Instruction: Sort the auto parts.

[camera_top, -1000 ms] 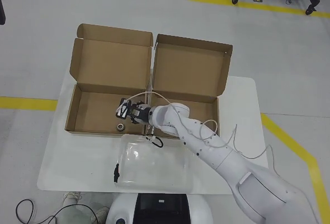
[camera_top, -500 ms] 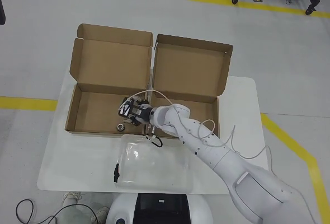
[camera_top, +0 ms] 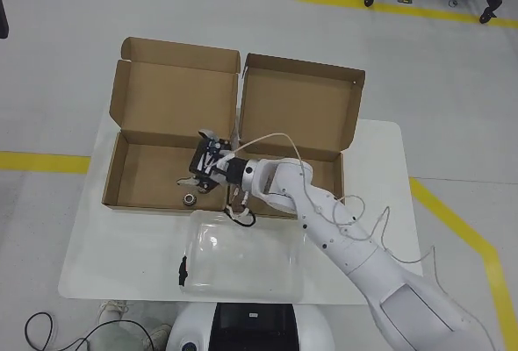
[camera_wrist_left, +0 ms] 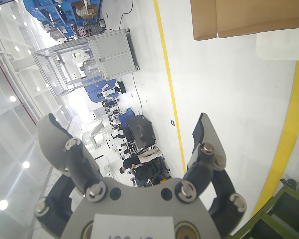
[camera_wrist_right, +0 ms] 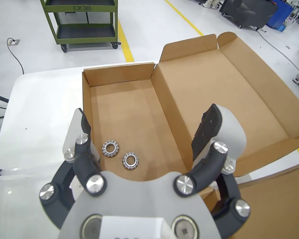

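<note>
Cardboard everywhere here: two open boxes sit side by side on the white table (camera_top: 373, 175), lids folded back away from the robot. The left box (camera_top: 145, 171) is where the action is. The right arm stretches across the table and the right gripper (camera_top: 202, 161) hangs over that box's tray, near the wall it shares with the right box (camera_top: 298, 105). Looking from the right wrist, the right gripper (camera_wrist_right: 147, 115) has its jaws spread wide, nothing between them, the dark pads bare. Down on the floor of the left box (camera_wrist_right: 129, 105) lie two metal auto parts, the first bearing (camera_wrist_right: 110, 149) and the second bearing (camera_wrist_right: 130, 160), just beside each other with a sliver of cardboard between, both flat with the hole facing up, close to the tray's near corner. From above, one bearing (camera_top: 190, 200) shows by the tray's robot-side wall; which of the pair it is, I can't tell. In front of the boxes, at the table's near edge, sits a clear plastic bin (camera_top: 241, 254). Over on the left wrist camera, the left gripper (camera_wrist_left: 125, 120) is also fully parted and empty, pointing out at the hall floor.
</note>
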Robot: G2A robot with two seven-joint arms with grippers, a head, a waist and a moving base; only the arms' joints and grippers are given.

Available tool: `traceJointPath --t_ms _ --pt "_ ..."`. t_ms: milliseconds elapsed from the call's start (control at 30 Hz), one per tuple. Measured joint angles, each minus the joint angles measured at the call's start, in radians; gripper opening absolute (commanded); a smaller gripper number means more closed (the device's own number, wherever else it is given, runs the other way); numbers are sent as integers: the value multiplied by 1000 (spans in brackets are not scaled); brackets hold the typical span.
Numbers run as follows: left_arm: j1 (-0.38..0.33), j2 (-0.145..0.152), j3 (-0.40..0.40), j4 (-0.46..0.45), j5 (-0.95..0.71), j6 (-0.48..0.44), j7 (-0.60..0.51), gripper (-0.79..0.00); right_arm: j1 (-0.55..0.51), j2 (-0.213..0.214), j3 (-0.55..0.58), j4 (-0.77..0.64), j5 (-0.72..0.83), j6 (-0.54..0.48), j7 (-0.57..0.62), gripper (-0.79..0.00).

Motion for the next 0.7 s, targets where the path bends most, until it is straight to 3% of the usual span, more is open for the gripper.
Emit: traceJointPath --t_ms 333,700 --pt "0 0 0 0 0 0 0 0 -183 73 164 -236 -61 -23 60 0" --pt "0 0 0 0 0 0 0 0 -359 116 266 -420 -95 -6 67 0"
